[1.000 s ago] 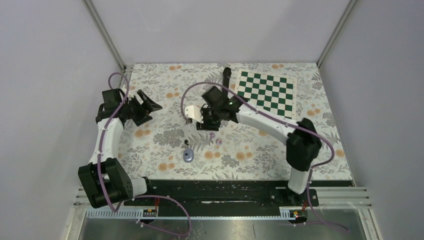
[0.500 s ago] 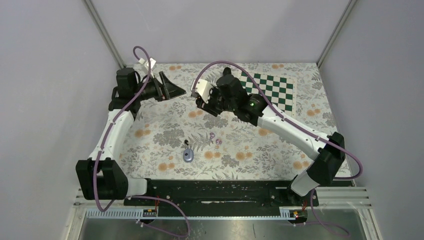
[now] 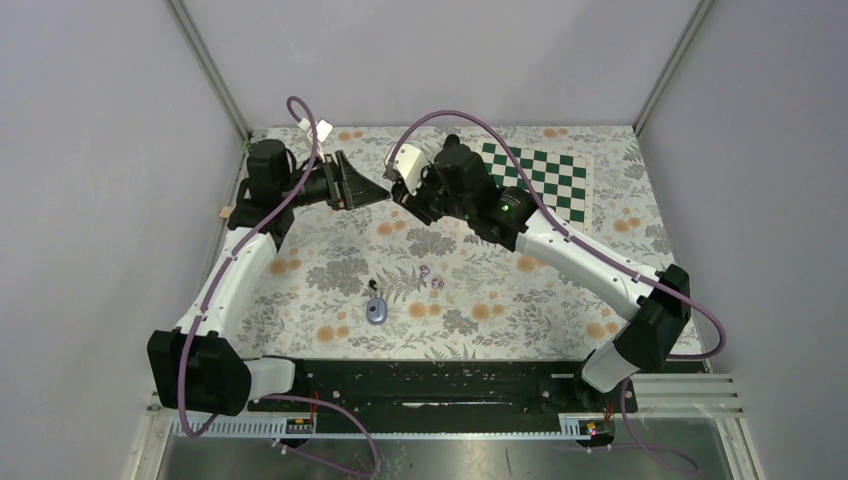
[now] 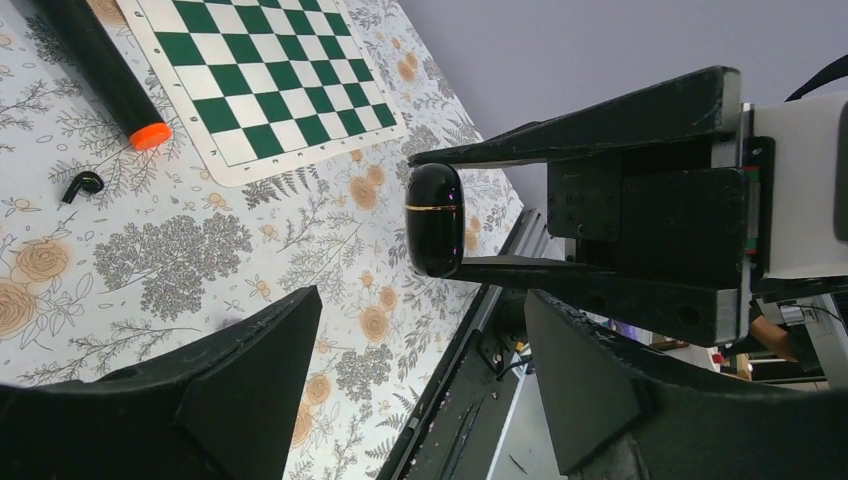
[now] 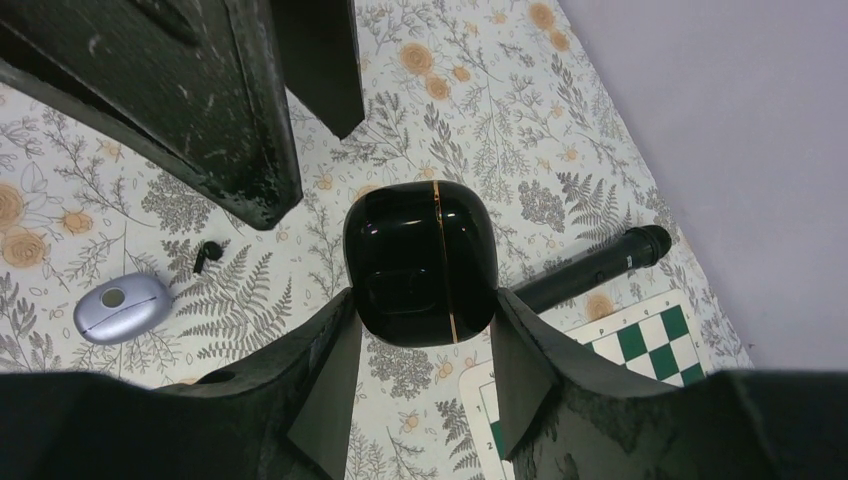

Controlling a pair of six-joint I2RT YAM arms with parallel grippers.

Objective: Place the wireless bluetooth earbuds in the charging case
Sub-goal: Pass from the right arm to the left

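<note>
The black case (image 5: 420, 250), glossy with a thin gold line round it, is up off the table (image 3: 300, 290) at the far middle, clamped between the two fingers of the right claw (image 5: 422, 305). Its lower edge shows between those fingers, and from above it cannot be made out among the black claws. The left claw (image 4: 420, 298) faces it from just beside, fingers wide apart and holding nothing. Down on the table lie two lilac earbuds (image 3: 425, 271) close together near the middle, seen only from above and too small to show detail. One black earbud (image 3: 373, 286) lies left of them, and one lilac case (image 3: 377, 311) sits just nearer than it. Further back there is one microphone (image 4: 100, 70), cut off by the picture edge in the left wrist view and by a finger in the right. One chessboard (image 3: 540, 180) is partly covered by the right arm.
</note>
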